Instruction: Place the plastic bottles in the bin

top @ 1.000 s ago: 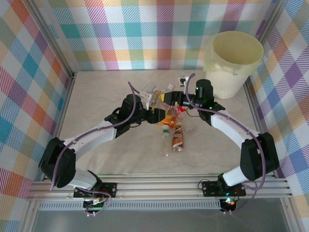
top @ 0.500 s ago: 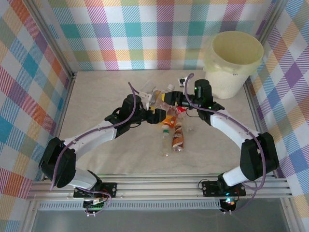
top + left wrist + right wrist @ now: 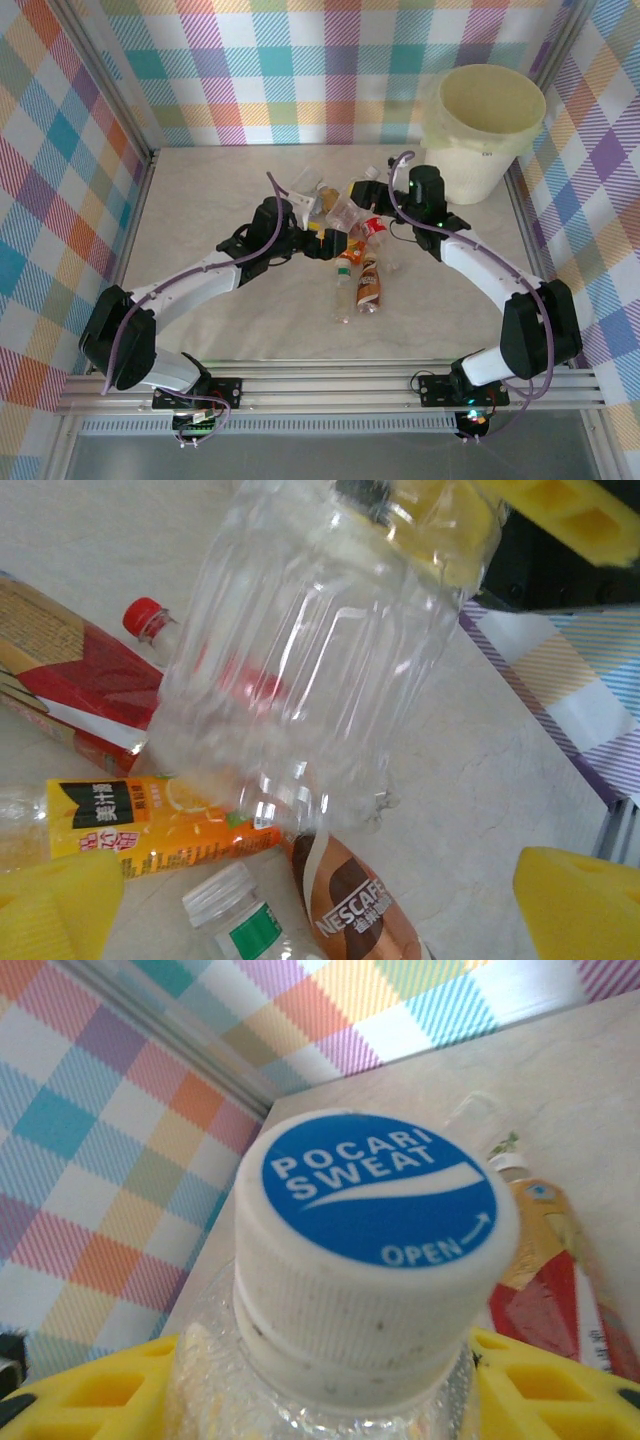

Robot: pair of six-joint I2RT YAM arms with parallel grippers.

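My right gripper (image 3: 378, 192) is shut on the neck of a clear plastic bottle (image 3: 346, 211) and holds it off the table above the pile. Its white cap with a blue top (image 3: 375, 1250) sits between my yellow fingers (image 3: 545, 1390). The same clear bottle (image 3: 310, 650) hangs in front of my left gripper (image 3: 320, 915), which is open and high over the pile (image 3: 325, 243). Under it lie an orange-label bottle (image 3: 150, 820), a brown Nescafe bottle (image 3: 355, 910), a red-label bottle (image 3: 70, 680) and a white-capped green-label bottle (image 3: 235, 915). The cream bin (image 3: 485, 125) stands at the far right.
Plaid walls enclose the table on three sides. The Nescafe bottle (image 3: 370, 285) and a clear bottle (image 3: 343, 297) lie side by side nearer the arm bases. The bin sits in the back right corner, close to the right wall.
My right gripper has drawn back to the right with the clear bottle. The left arm has hardly moved.
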